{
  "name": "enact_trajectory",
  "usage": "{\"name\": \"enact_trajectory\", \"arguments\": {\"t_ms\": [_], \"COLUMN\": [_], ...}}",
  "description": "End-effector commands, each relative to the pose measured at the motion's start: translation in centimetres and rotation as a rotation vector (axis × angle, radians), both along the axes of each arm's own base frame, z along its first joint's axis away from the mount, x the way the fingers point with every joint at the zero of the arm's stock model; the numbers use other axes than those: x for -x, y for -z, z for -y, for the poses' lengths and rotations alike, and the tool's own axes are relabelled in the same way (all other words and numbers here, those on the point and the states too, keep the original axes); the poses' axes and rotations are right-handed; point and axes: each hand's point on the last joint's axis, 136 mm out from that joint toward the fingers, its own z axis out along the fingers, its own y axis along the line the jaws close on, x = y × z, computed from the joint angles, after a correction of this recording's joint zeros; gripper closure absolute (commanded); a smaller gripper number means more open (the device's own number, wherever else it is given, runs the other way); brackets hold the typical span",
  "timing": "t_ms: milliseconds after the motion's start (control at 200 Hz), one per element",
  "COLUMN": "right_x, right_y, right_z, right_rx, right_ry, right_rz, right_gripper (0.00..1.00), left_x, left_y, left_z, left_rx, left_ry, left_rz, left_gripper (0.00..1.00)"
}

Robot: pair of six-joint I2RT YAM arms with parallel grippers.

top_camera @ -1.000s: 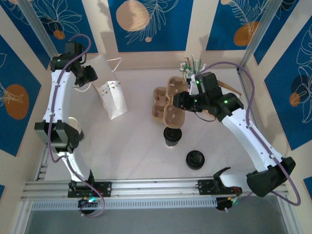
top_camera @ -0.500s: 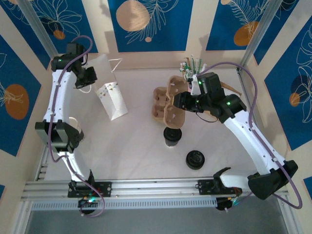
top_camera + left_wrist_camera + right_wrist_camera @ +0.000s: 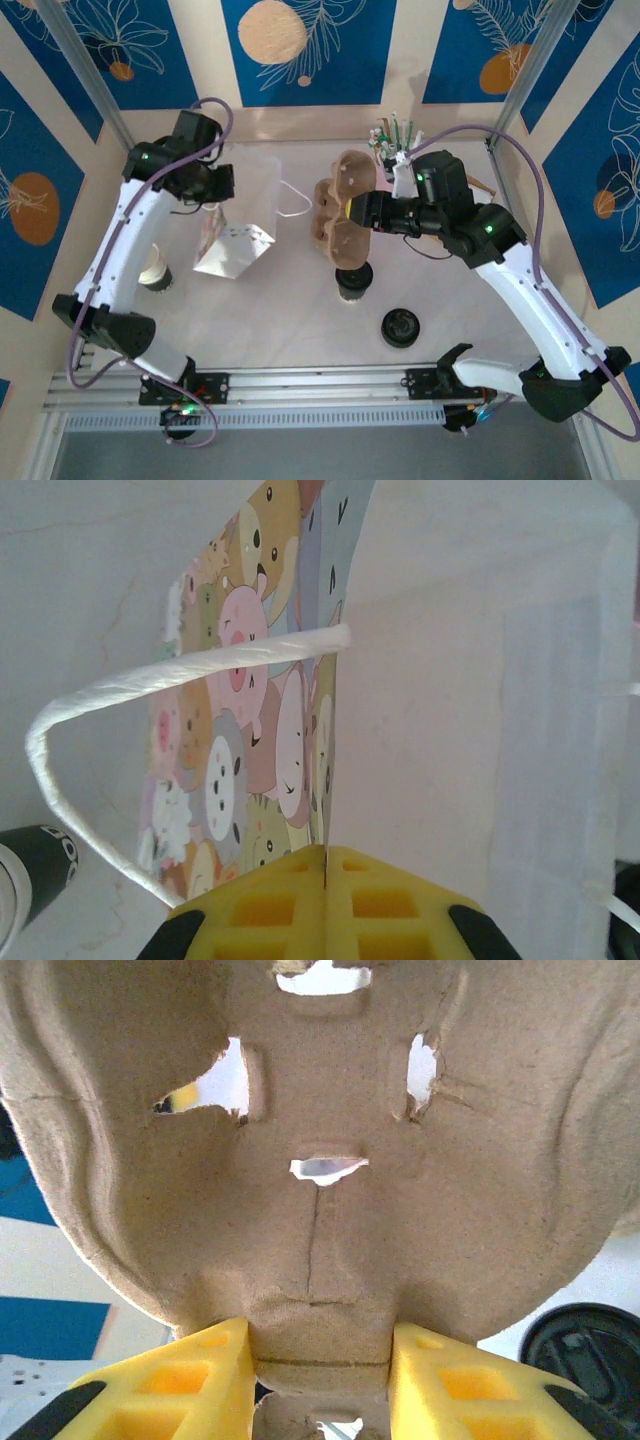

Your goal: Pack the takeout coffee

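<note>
Top external view puts the coffee (image 3: 352, 283), a black-lidded paper cup, upright on the table just under the near end of the carrier (image 3: 340, 215), which the right gripper (image 3: 318, 1345) clamps by a moulded ridge. That carrier is rough, fibrous pulp with torn holes, so it probably wants a level, unhurried carry clear of the cup. Farther left, the left gripper (image 3: 325, 865) is pinched flat on the thin rim of the cartoon-printed bag (image 3: 260, 740), and should likely hold its mouth wide.
</note>
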Motion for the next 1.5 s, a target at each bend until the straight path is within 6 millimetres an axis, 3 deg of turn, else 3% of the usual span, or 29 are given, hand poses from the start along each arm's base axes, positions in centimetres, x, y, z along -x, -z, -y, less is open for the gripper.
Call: {"name": "enact_trajectory", "arguments": {"t_ms": [0,310,600,1130,1496], "right_x": [1.4,2.0,0.6,-0.2,-0.2], "right_y": [-2.6,-4.9,-5.8,-2.1,1.3], "right_z": [-0.9,-4.5,-7.6,-11.3,-11.0], "right_rx": [-0.085,-0.207,-0.306,-0.436,-0.440], "right_ry": [-0.039,-0.088,-0.096,-0.197,-0.213], "right_rz": [-0.002,-0.064,-0.124,-0.328,-0.460], "right_gripper": [0.64,0.65,0.65,0.65,0.65], "left_x": [2.2,4.9,5.9,7.1,7.1], "left_y": [-0.7,-0.4,-1.1,-2.1,-1.9], "left_z": [0.4,3.6,5.3,6.5,7.2], "left_rx": [-0.030,-0.049,-0.005,0.122,0.159], "left_ry": [-0.022,0.019,0.039,0.089,0.115], "left_rz": [0.037,0.107,0.152,0.196,0.208], "left_gripper": [1.00,1.00,1.00,1.00,1.00]}}
